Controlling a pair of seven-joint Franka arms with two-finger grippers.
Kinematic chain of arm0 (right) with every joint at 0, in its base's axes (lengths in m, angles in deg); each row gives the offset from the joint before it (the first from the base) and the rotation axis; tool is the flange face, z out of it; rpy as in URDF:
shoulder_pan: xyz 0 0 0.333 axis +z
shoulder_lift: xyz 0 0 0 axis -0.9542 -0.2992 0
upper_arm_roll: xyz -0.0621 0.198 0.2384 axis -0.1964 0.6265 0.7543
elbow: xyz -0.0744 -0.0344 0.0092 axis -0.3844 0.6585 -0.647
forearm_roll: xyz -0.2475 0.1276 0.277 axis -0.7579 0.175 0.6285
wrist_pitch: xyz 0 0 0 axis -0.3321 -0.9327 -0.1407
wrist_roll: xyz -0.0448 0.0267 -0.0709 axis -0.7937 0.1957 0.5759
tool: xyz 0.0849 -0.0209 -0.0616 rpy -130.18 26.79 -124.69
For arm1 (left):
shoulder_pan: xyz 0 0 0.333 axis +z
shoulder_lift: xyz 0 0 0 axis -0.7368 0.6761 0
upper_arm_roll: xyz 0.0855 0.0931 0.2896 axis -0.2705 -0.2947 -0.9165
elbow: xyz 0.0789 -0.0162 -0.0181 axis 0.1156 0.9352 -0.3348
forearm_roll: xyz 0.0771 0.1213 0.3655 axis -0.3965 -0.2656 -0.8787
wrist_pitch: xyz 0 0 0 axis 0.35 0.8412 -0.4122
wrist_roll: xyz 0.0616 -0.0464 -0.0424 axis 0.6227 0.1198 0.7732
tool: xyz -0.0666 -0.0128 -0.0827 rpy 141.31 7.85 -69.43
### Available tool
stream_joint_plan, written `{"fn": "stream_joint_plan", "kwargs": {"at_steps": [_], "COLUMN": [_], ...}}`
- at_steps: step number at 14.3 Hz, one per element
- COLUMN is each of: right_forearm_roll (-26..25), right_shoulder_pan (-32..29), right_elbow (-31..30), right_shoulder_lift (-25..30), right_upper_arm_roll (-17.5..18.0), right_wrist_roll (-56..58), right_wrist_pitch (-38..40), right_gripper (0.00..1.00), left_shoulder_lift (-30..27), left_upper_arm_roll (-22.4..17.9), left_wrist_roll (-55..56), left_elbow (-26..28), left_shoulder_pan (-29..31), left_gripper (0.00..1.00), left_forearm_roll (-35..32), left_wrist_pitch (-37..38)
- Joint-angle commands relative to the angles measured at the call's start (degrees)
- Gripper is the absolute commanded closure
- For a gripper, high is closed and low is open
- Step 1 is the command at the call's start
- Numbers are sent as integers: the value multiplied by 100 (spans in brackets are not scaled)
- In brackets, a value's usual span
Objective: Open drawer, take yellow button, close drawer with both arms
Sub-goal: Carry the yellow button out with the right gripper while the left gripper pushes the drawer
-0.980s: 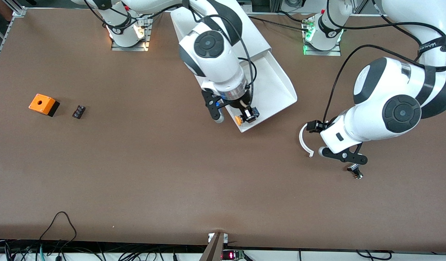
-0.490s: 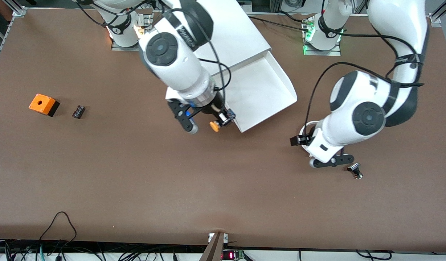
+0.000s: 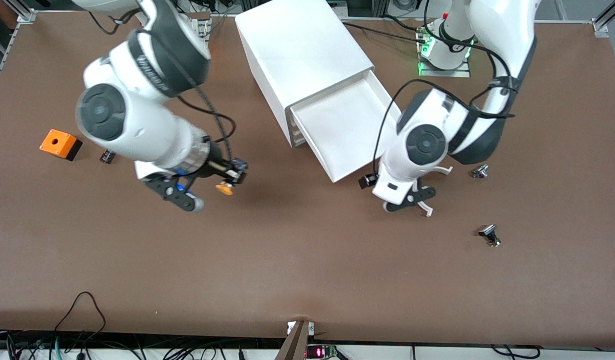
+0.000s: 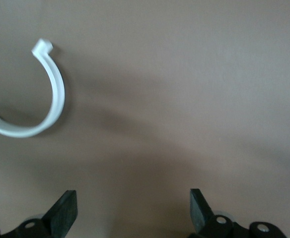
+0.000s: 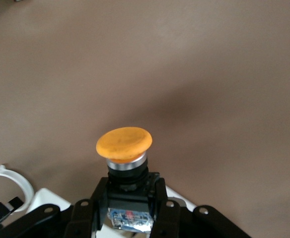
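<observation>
Right wrist view: right tool (image 5: 127, 198) clamps orange-capped, black-bodied button (image 5: 123, 144); left tool (image 4: 132, 213) gapes wide.

The right arm (image 3: 137, 120) hides part of the small black component (image 3: 106, 157); the left wrist view cuts off the white curved piece (image 4: 45, 106).

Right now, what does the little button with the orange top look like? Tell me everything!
The button has a round, flat orange-yellow cap like a mushroom, a silver ring under it, and a black body with a bit of blue at its base. The right claw is shut on the body, holding it up over the bare brown table, away from the open drawer.
</observation>
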Motion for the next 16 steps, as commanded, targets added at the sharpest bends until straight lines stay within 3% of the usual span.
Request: {"fn": "stream_joint_plan", "kwargs": {"at_steps": [1, 7, 11, 14, 16], "right_forearm_roll": [125, -24, -752, -771, -762], "right_shoulder_pan": [-103, -95, -95, -95, -95], "right_elbow": [-1252, -3449, -4312, -5067, -5839], "right_shoulder_lift": [738, 1486, 1557, 1557, 1549], "right_upper_arm_roll": [-443, -1595, -1728, -1938, -2097], "right_wrist_roll": [1385, 3620, 3851, 4385, 4808], "right_wrist_pitch": [-209, -1280, -2133, -3107, -4186], "right_gripper": [100, 100, 100, 100, 100], "left_shoulder_lift": [-385, -596, -596, -587, -570], "left_upper_arm_roll": [9, 720, 1055, 1169, 1213], "left_wrist_roll": [416, 478, 495, 495, 530], "left_elbow": [531, 1006, 1015, 1015, 1024], "left_shoulder_pan": [-220, -159, -185, -220, -264], "left_gripper": [1, 1, 1, 1, 1], "left_forearm_roll": [-109, 40, 136, 426, 497], "left_wrist_pitch": [-89, 139, 377, 518, 527]}}
